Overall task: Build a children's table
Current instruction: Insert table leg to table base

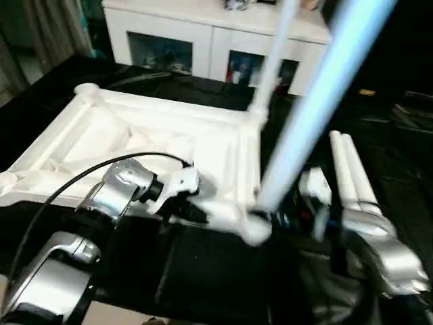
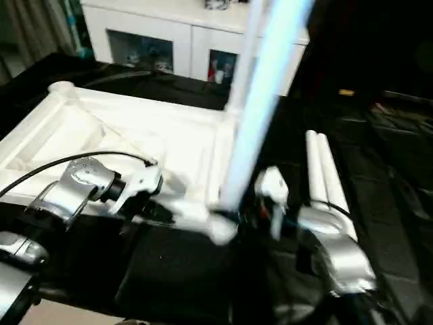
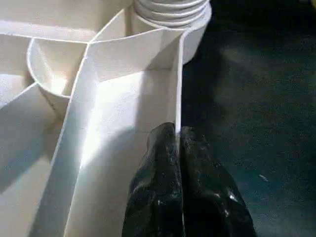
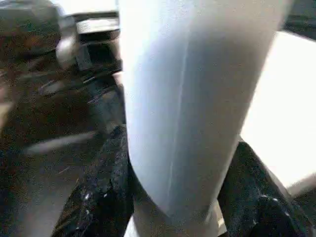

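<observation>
Head view: 1 tabletop (image 1: pixel 203 142); 4 legs (image 1: pixel 318 101)

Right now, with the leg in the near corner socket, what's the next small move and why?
Probably twist or press the leg further into its socket before letting go. It leans rather than standing straight like the far leg. The right gripper clamps it low, and the left gripper, shut on the top's rim, braces.
</observation>
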